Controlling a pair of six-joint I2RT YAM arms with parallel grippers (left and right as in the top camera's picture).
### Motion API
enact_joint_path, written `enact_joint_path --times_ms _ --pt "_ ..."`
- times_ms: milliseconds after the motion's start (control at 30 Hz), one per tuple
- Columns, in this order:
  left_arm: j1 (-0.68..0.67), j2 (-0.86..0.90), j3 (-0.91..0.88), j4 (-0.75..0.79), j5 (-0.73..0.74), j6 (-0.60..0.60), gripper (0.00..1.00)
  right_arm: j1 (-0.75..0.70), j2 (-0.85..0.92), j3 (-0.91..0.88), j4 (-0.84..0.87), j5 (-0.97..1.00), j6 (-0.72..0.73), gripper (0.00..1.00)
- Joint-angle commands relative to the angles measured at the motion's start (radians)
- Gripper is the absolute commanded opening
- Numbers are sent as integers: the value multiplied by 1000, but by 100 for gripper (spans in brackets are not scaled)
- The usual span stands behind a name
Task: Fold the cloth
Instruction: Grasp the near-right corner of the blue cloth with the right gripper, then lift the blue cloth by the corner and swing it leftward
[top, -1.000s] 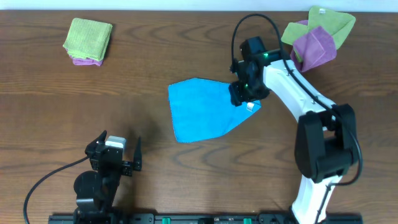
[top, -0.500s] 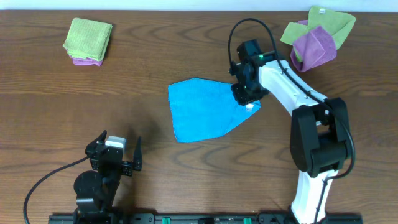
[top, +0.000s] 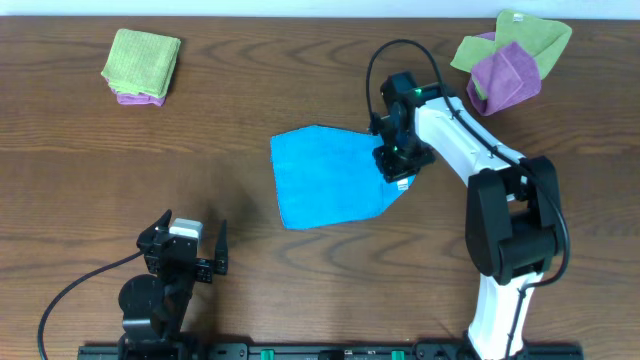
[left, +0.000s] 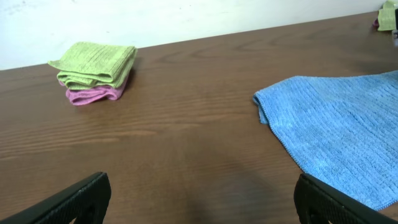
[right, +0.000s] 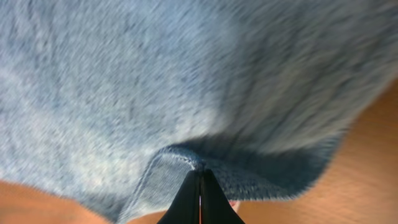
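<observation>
**Robot claw pinches corner of cloth.** A sky-blue cloth (top: 325, 178) is seen spread flat near the middle of a dark wood-grain surface (top: 250, 80), its right-hand tip gripped by the right claw (top: 397, 166) of a two-armed robot. In the overhead view the white right arm (top: 470, 150) is stretched in from the near right edge. The claw is set down on the cloth's right tip, where a small white tag (top: 403, 183) is visible just beside the black fingers.

From the right wrist camera the two fingers (right: 185, 205) are shown pressed together with no gap, and a hemmed fold of the cloth (right: 186, 81) is caught at their tips. That picture is blurred, and bare wood is seen on either side of the fold.

The left claw (top: 192, 234) is held at the near left, well apart from the cloth, with its jaws spread wide and nothing between them. In the left wrist view its dark fingers (left: 74, 199) are seen at the two lower corners, and the cloth's left edge (left: 336, 137) lies flat on the wood ahead and to the right.

At the far left of the surface a folded lime-green cloth (top: 142, 60) is stacked on a folded purple cloth (top: 135, 98). At the far right a loose lime-green cloth (top: 525, 35) and a loose purple cloth (top: 505, 78) are heaped together, touching.
</observation>
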Motion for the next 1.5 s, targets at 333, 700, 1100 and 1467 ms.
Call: enact_joint_path --times_ms 333,700,1100,1467 --pt "3 -6 -23 -6 -11 -8 95 89 -363 21 46 -94 27 1" --pt "3 -6 -23 -6 -11 -8 95 98 -626 156 111 -64 49 1" --pt "3 -6 -23 -6 -11 -8 95 68 -658 243 84 274 42 1" --pt "3 -6 -23 -6 -11 -8 96 100 -554 243 203 27 98 1"
